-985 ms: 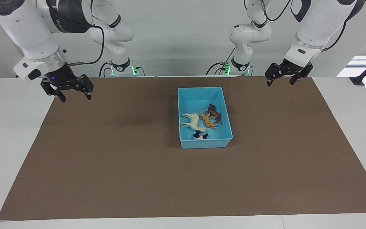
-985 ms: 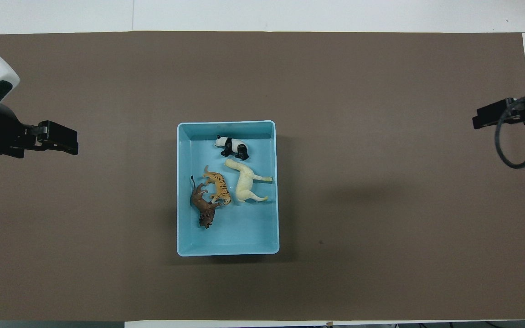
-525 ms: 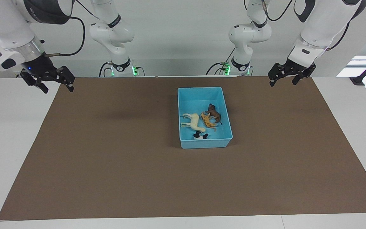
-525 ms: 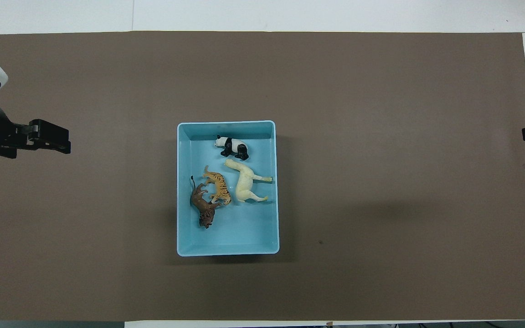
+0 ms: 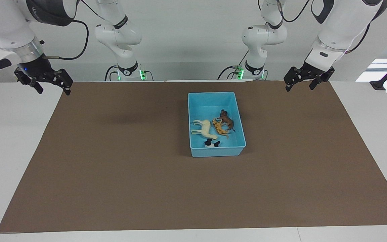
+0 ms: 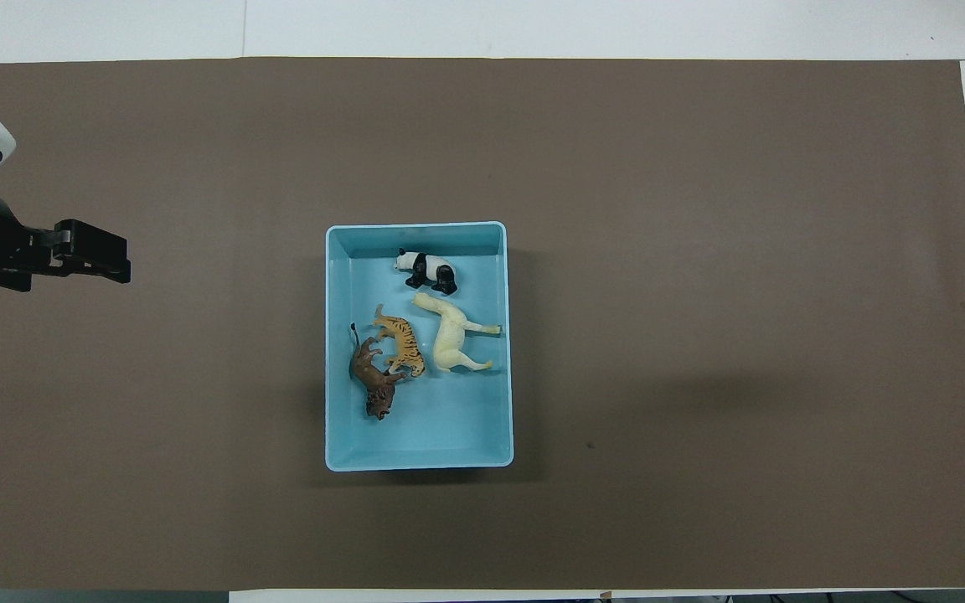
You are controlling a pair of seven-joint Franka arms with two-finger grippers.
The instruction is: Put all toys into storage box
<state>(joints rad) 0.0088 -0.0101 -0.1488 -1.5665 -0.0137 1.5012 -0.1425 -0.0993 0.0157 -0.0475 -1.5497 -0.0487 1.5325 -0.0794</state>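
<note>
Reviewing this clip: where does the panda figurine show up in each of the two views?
Facing view: panda low in the storage box, partly hidden by its lowest wall.
Overhead view: panda high in the storage box, just under its top wall.
Shared landmark: the cream horse lies beside it, nearer to the robots.

Brown mat (image 5: 113, 168) bare — only storage box (image 5: 237, 116) obstructs

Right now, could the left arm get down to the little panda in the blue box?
Probably yes. The panda lies uncovered in the open storage box, beside the horse, with nothing over it. The left tool hangs open above the mat's edge, holding nothing.
</note>
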